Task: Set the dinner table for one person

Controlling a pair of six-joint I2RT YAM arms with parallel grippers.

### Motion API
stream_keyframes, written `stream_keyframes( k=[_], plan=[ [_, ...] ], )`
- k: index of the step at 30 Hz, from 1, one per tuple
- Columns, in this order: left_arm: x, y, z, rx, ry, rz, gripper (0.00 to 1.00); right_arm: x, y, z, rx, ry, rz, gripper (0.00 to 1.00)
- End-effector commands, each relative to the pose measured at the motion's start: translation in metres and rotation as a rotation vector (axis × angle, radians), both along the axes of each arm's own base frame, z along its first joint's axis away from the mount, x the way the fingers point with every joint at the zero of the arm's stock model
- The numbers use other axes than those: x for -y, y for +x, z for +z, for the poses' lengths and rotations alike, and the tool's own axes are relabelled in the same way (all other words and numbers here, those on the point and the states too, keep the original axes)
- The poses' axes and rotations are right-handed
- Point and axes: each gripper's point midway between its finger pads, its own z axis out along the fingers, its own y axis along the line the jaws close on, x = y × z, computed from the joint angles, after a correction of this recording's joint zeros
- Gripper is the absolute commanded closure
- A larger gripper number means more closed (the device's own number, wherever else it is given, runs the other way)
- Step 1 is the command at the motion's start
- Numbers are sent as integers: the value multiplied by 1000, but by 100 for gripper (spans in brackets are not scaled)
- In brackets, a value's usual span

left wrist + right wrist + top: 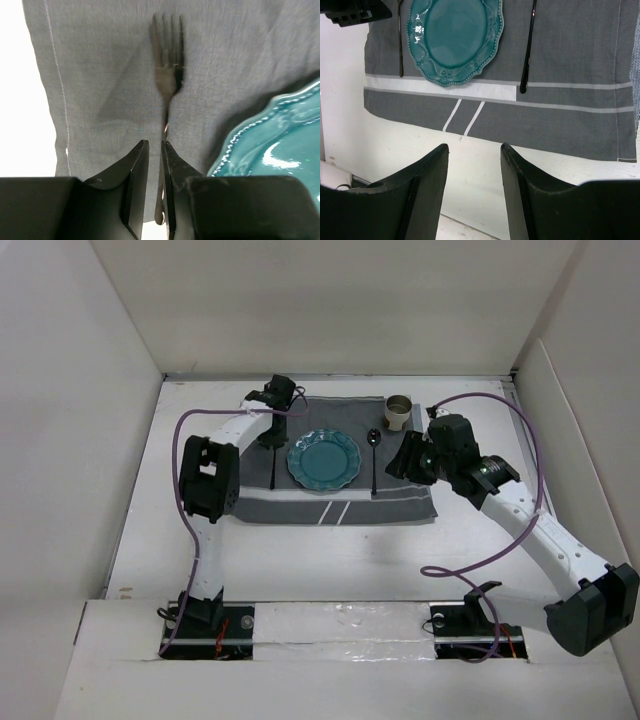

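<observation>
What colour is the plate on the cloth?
The plate is teal; clearest in the right wrist view.

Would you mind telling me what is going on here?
Two robot arms are setting one place on the white dinner table. A teal plate sits on a dark grey striped cloth, with a spoon to its right and a cup beyond the spoon. The left hand is low over the fork, left of the plate, jaws slightly apart around its handle; the fork lies on the cloth. The right hand hangs open and empty over the cloth's right side.
</observation>
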Motion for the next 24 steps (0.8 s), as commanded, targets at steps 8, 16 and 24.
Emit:
stream_keyframes(
  k=[8, 16, 24],
  plan=[
    [-1, -7, 27, 21, -26, 5, 78, 7, 11, 31, 86, 5, -24, 49],
    [1, -16, 185, 365, -200, 49, 68, 6, 16, 66, 161, 36, -30, 100],
    [-35, -97, 328, 744, -403, 131, 59, 56, -6, 228, 554, 184, -235, 53]
  ],
)
